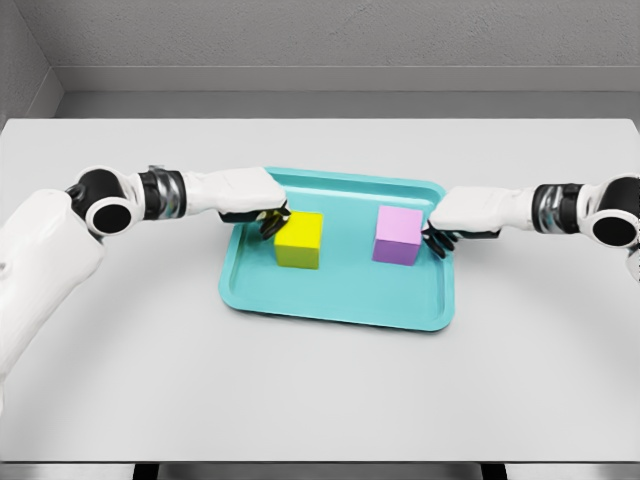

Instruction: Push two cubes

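A yellow cube [299, 240] and a pink cube [397, 236] stand apart inside a teal tray [335, 300]. My left hand [268, 218] reaches in over the tray's left rim, its dark fingertips curled against the yellow cube's left side. My right hand [438, 238] comes over the tray's right rim, its fingertips at the pink cube's right side. Neither hand grasps a cube. A gap of bare tray floor separates the two cubes.
The tray lies in the middle of a pale grey table [320, 400]. A grey wall [320, 40] rises behind the table's far edge.
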